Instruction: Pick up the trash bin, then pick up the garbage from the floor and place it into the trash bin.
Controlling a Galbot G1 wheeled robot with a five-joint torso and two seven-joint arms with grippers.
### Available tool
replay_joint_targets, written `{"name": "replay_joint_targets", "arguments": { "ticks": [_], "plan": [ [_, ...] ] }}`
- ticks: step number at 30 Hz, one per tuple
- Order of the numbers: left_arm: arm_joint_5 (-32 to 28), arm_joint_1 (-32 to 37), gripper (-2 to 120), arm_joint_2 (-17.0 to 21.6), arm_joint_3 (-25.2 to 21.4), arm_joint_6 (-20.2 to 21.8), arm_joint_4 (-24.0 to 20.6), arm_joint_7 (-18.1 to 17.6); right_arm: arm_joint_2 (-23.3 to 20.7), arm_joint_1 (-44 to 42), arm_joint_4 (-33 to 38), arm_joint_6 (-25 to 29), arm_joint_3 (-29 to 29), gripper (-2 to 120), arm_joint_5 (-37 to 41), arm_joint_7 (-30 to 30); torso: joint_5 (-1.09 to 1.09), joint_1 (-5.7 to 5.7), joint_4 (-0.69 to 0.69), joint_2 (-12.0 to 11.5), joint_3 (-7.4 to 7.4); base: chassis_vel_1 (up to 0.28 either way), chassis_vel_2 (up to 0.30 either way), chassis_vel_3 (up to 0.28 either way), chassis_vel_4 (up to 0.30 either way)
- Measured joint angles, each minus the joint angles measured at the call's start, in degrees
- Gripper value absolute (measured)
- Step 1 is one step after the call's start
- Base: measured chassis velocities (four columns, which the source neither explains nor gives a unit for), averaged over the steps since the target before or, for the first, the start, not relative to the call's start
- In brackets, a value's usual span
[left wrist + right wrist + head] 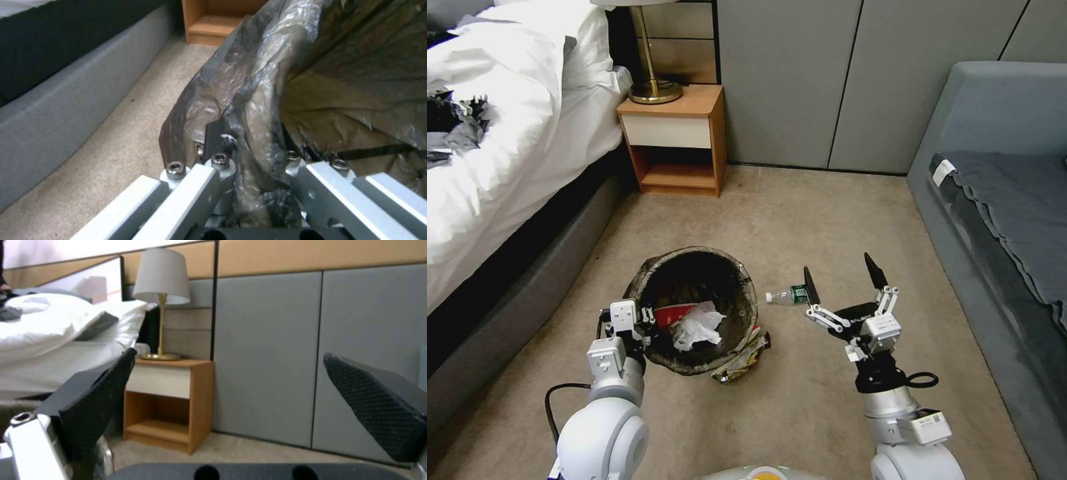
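The trash bin, lined with a dark crinkled bag, sits tilted with its mouth towards me at the centre of the floor. My left gripper is shut on its near-left rim; the left wrist view shows the left gripper pinching the bag-covered rim. Inside the bin lie a crumpled white tissue and a red packet. Yellow wrappers poke out by the bin's lower right edge. A clear bottle with a green label lies on the carpet just right of the bin. Beside the bottle, my right gripper hangs open, and the right wrist view shows nothing between the right gripper's fingers.
A white-sheeted bed with a grey base runs along the left. A wooden nightstand carrying a brass lamp stands at the back. A grey sofa lines the right. Carpet lies open between them.
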Motion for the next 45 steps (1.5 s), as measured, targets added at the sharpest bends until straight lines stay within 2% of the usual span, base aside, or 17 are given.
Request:
{"name": "replay_joint_targets", "arguments": {
  "ticks": [10, 23, 26, 27, 30, 31, 34, 35, 38, 40, 42, 43, 45],
  "plan": [
    [-0.4, -0.2, 2, -0.2, -0.4, 0.0, -0.5, -0.1, -0.3, 1.8, -2.2, -0.3, 1.0, 100, 0.8, 0.2, 0.00, 0.00, 0.00, 0.0, 0.00, 0.000, 0.000, 0.000, 0.000],
    [-1.1, -0.6, 2, -0.3, -1.1, 0.3, -1.4, -0.3, -2.2, 5.9, -2.4, -6.1, 0.9, 100, 3.1, 0.8, 0.00, 0.00, -0.01, 0.0, 0.00, 0.000, 0.000, 0.000, 0.000],
    [-1.5, -0.9, 2, -0.4, -1.6, 0.5, -1.6, -0.5, -3.8, 9.8, -3.8, -12.6, -0.7, 100, 7.0, 3.0, 0.00, 0.00, 0.00, 0.0, 0.00, 0.000, 0.000, 0.000, 0.000],
    [-1.5, -0.9, 2, -0.4, -1.6, 0.5, -1.6, -0.5, -3.8, 9.8, -3.8, -12.6, -0.7, 100, 7.0, 3.0, 0.00, 0.00, 0.00, 0.0, 0.00, 0.000, 0.000, 0.000, 0.000],
    [-1.8, -1.1, 2, -0.7, -2.3, 0.6, -1.8, -0.7, -6.4, 15.6, -7.9, -23.5, -3.5, 100, 12.1, 8.0, 0.00, 0.00, 0.00, 0.0, 0.00, 0.000, 0.000, 0.000, 0.000],
    [-1.8, -1.1, 2, -0.7, -2.3, 0.6, -1.8, -0.7, -6.4, 15.6, -7.9, -23.5, -3.5, 100, 12.1, 8.0, 0.00, 0.00, 0.00, 0.0, 0.00, 0.000, 0.000, 0.000, 0.000],
    [-2.1, -1.6, 2, -1.1, -2.9, 0.8, -1.8, -0.8, -9.7, 21.4, -12.7, -33.3, -7.2, 100, 18.3, 10.9, 0.01, 0.00, 0.00, 0.0, 0.00, 0.000, 0.000, 0.000, 0.000],
    [-2.1, -1.6, 2, -1.1, -2.9, 0.8, -1.8, -0.8, -9.7, 21.4, -12.7, -33.3, -7.2, 100, 18.3, 10.9, 0.01, 0.00, 0.00, 0.0, 0.00, 0.000, 0.000, 0.000, 0.000],
    [-2.2, -2.2, 2, -2.1, -3.0, 1.1, -1.6, -0.9, -14.6, 29.6, -17.6, -43.0, -14.1, 100, 27.4, 12.1, 0.00, 0.00, 0.01, 0.0, 0.00, 0.000, 0.000, 0.000, 0.000],
    [-2.1, -2.3, 2, -2.3, -3.0, 1.1, -1.4, -0.9, -15.1, 30.6, -18.3, -44.3, -15.1, 100, 28.4, 12.3, 0.00, 0.00, 0.02, 0.0, 0.00, 0.000, 0.000, 0.000, 0.000],
    [-1.9, -2.8, 2, -3.2, -2.7, 1.1, -0.7, -1.0, -15.7, 35.9, -22.9, -48.8, -20.8, 100, 32.0, 14.1, 0.00, 0.00, 0.01, 0.0, 0.00, 0.000, 0.000, 0.000, 0.000],
    [-1.9, -2.8, 2, -3.2, -2.7, 1.1, -0.7, -1.0, -15.7, 35.9, -22.9, -48.8, -20.8, 100, 32.0, 14.1, 0.00, 0.00, 0.01, 0.0, 0.00, 0.000, 0.000, 0.000, 0.000],
    [-1.8, -3.4, 2, -3.6, -2.7, 1.2, -0.2, -1.0, -14.2, 39.4, -27.7, -51.2, -25.4, 100, 33.7, 15.9, 0.00, 0.00, -0.01, 0.0, 0.01, 0.000, 0.000, 0.000, 0.000]
  ]
}}
